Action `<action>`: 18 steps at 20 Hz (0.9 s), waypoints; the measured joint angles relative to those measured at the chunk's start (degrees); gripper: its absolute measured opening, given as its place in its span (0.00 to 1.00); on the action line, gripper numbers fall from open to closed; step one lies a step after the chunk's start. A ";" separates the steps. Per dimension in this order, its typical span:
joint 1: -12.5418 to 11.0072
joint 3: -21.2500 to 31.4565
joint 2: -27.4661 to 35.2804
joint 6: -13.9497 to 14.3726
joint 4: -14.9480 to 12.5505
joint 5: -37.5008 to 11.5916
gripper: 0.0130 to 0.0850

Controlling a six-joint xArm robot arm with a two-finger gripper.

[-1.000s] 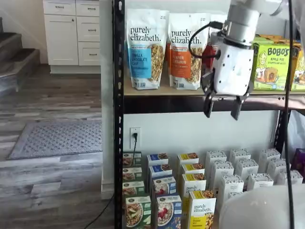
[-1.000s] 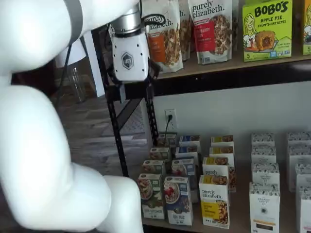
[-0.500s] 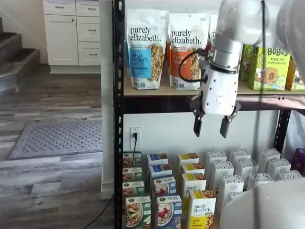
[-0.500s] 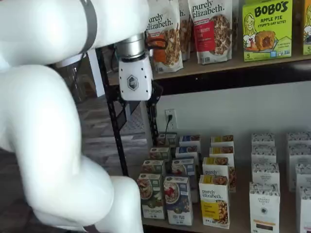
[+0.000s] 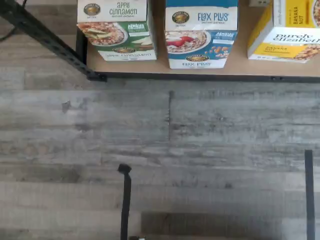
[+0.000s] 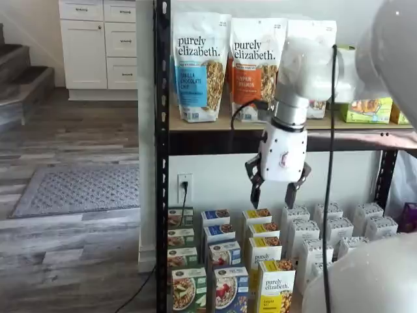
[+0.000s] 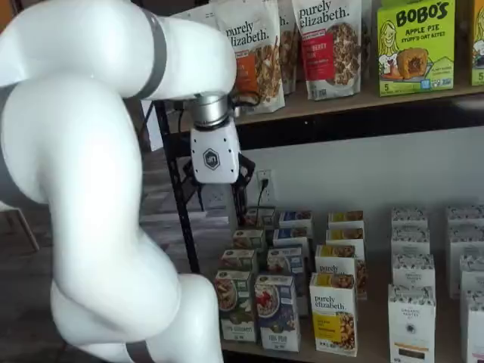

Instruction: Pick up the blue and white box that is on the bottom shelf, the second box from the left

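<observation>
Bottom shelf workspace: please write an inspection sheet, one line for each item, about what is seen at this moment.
Surface: the bottom shelf is a tan board in a black frame, with rows of small boxes.
Job's things: the blue and white box stands upright in the front row, untouched.
Clutter: a green and white box on one side, a yellow and white box on the other, white boxes further along.
Tool: the tool hangs above the rows, fingers open, holding nothing.
Cables: a black cable is plugged into the wall outlet.
Surroundings: granola bags on the upper shelf; grey wood floor.

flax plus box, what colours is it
White top, blue lower part; clearest in the wrist view.
</observation>
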 joint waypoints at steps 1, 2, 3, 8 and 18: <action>0.09 0.55 0.70 -0.02 0.03 -1.50 1.00; 0.09 0.95 1.28 -0.12 0.11 -2.59 1.00; 0.14 1.28 2.02 -0.09 -0.01 -3.71 1.00; 0.32 2.63 6.12 0.19 -0.96 -8.71 1.00; 0.90 4.42 16.45 0.06 -0.97 -20.74 1.00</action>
